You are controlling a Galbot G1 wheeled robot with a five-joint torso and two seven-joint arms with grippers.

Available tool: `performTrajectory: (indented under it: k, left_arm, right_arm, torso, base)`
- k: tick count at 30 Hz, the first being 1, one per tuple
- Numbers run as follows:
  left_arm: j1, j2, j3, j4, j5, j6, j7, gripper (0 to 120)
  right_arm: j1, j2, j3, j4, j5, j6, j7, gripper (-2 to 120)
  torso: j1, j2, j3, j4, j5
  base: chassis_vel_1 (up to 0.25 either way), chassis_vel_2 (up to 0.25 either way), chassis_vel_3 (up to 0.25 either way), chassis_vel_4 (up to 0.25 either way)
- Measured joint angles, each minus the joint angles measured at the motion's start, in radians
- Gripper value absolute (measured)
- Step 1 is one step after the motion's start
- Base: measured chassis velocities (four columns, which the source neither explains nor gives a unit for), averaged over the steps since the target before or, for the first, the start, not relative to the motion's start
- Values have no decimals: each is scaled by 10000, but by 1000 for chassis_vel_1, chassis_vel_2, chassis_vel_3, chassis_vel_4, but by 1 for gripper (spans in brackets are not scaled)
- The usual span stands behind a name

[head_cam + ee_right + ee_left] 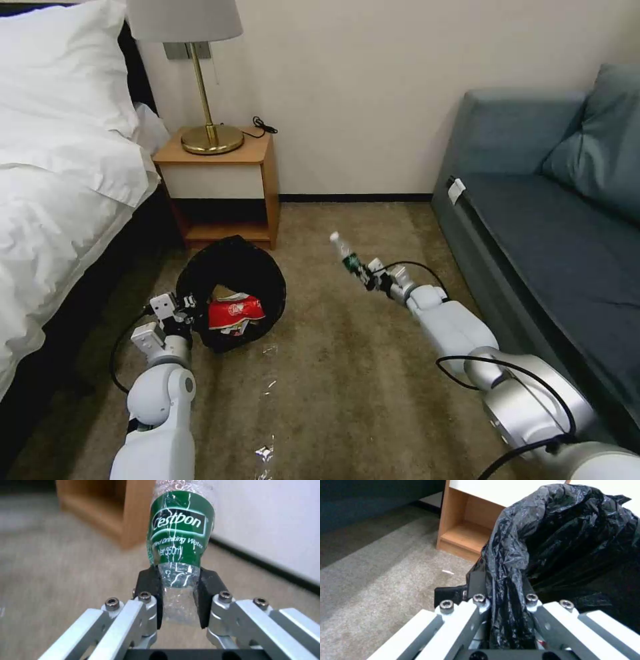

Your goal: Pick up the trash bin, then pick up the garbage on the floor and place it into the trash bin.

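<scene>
Even, soft room light fills the head view; the wall (373,100) reads bright and flat, while the gap under the bed (60,120) beside the left hand (189,308) falls into deep shadow. The black liner (566,530) ahead of that hand shows small glossy highlights on its creases. Beyond the right hand (180,597), the bottle (180,530) label is sharp, but the carpet (50,567) and nightstand (110,507) behind it smear into blur.
</scene>
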Motion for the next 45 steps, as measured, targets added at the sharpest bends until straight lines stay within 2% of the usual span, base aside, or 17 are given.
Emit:
performTrajectory:
  k: [7,9,13,16,19,24,30,37,45]
  left_arm:
    - [54,-38,74,18,21,14,-5,4]
    - [101,-54,105,64,58,17,-6,4]
    - [77,-36,103,94,55,17,-2,4]
    - [3,-13,96,124,46,16,-2,4]
    - [-14,-14,99,140,45,18,-1,4]
    - [-56,-22,96,214,42,19,2,4]
    - [-59,-46,116,244,48,19,9,4]
    - [-63,-1,166,312,96,-9,32,4]
    - [-77,-44,207,298,116,-15,42,4]
  right_arm:
    - [-322,54,436,919,141,638,323,18]
    - [-714,11,339,1931,213,764,736,18]
    - [-1053,-83,66,2919,432,746,968,18]
    - [-1491,-255,-479,4499,792,584,1211,18]
    - [-1587,-280,-618,4890,886,545,1264,18]
    - [-1964,-381,-1234,6703,1188,333,1471,18]
    - [-2268,-555,-1730,7832,1244,183,1603,18]
    - [-2744,-828,-2373,8601,1165,109,1621,18]
    - [-2847,-689,-2706,8437,934,184,1576,18]
  torso:
    - [0,0,0,1,0]
    - [0,-1,0,1,0]
    - [0,-1,1,-1,0]
    - [-1,0,0,1,0]
    - [0,0,0,0,0]
    - [-1,0,-2,2,-3]
    - [-1,0,-2,1,-2]
    - [-1,0,-1,0,-1]
    - [-1,0,-1,1,0]
  base:
    - [0,0,0,0]
    - [0,0,0,0]
    - [0,0,0,0]
    - [0,0,0,0]
    - [0,0,0,0]
    - [0,0,0,0]
    - [0,0,0,0]
    - [0,0,0,0]
    - [0,0,0,0]
